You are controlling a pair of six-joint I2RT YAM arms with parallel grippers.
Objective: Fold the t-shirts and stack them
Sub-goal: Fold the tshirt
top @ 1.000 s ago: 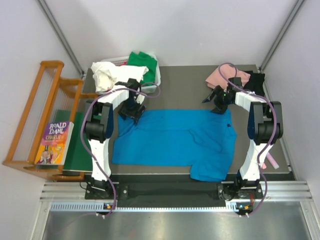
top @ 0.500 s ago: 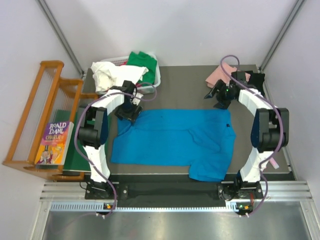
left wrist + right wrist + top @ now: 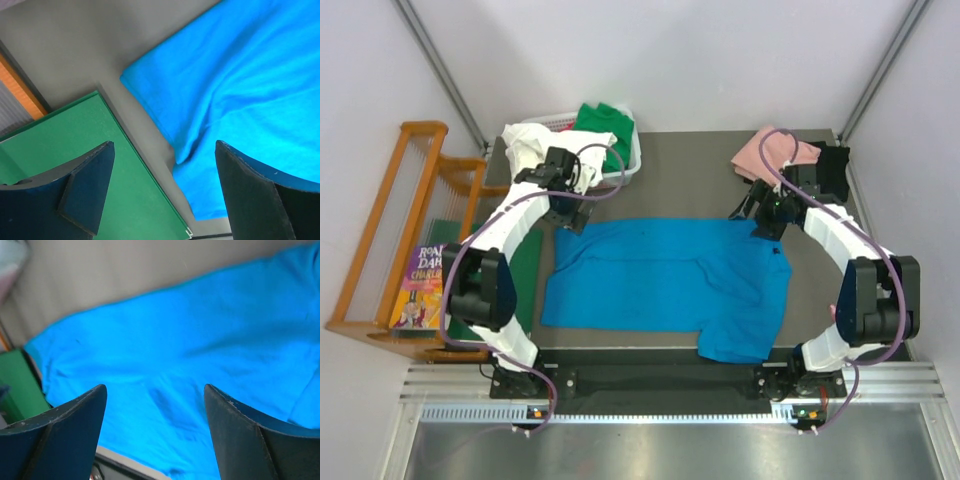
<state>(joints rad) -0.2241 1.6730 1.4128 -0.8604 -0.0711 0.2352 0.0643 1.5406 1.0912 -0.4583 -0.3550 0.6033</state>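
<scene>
Well, we see the blue t-shirt (image 3: 665,280) spread across the table (image 3: 690,170). Our left gripper (image 3: 572,216) and right gripper (image 3: 766,220) hover over its far corners, jaws wide, empty.

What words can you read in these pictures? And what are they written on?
"ROALD DAHL": on the cover of the book lying on the wooden rack; the right ends of the words are partly behind the left arm.
The smaller title line under it: too small to read for sure.
No other writing shows in any view.
</scene>
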